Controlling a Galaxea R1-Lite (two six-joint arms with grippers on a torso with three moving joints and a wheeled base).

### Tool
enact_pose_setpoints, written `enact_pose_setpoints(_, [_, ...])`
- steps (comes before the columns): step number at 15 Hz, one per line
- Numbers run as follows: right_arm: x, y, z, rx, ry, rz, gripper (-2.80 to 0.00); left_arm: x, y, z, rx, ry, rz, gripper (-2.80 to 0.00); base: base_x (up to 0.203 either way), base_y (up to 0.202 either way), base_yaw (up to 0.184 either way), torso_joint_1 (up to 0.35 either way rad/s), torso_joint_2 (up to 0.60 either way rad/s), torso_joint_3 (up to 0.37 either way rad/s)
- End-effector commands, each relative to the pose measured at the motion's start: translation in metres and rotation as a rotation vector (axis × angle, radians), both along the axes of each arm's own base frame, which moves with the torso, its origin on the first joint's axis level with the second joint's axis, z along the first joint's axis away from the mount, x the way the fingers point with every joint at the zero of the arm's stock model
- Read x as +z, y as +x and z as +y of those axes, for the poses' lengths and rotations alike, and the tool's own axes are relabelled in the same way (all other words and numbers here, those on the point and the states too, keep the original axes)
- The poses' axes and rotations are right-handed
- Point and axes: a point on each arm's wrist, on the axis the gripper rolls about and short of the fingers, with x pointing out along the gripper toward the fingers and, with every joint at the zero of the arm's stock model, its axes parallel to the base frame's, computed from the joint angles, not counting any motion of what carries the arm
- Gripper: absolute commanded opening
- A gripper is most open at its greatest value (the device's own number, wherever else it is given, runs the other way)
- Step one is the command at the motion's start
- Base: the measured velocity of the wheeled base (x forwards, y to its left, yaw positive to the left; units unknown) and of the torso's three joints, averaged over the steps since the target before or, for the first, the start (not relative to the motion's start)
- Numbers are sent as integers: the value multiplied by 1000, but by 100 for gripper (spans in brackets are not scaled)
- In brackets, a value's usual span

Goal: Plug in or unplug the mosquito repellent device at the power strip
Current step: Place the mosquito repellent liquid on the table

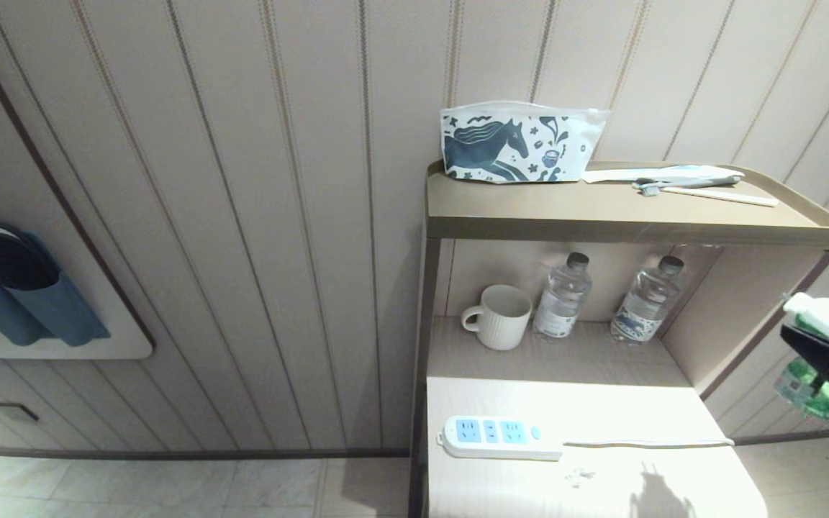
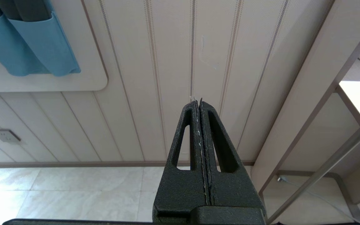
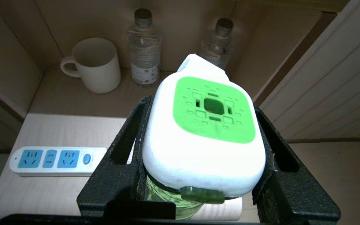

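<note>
In the head view the power strip lies low in the frame on the pale table, while at the right edge the right gripper holds the mosquito repellent device in the air. In the left wrist view the left gripper has jaws pressed together, pointing at the wall. In the right wrist view the device fills the centre, pinched by both jaws; no writing on it can be read.
</note>
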Motion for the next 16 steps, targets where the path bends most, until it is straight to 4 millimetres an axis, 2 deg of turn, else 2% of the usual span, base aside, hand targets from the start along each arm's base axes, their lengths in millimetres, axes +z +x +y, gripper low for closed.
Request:
enact_pose_setpoints(1, [-2, -3, -1, -2, 1, -6, -280, 0, 0, 0, 0, 0, 3, -280, 0, 0, 0, 0, 0, 0])
enact_pose_setpoints(5, [7, -8, -3, -10, 9, -39, -280, 0, 0, 0, 0, 0, 3, -280, 0, 0, 0, 0, 0, 0])
enact_pose_setpoints(16, [8, -6, -2, -1, 2, -33, -280, 0, 0, 0, 0, 0, 3, -280, 0, 0, 0, 0, 0, 0])
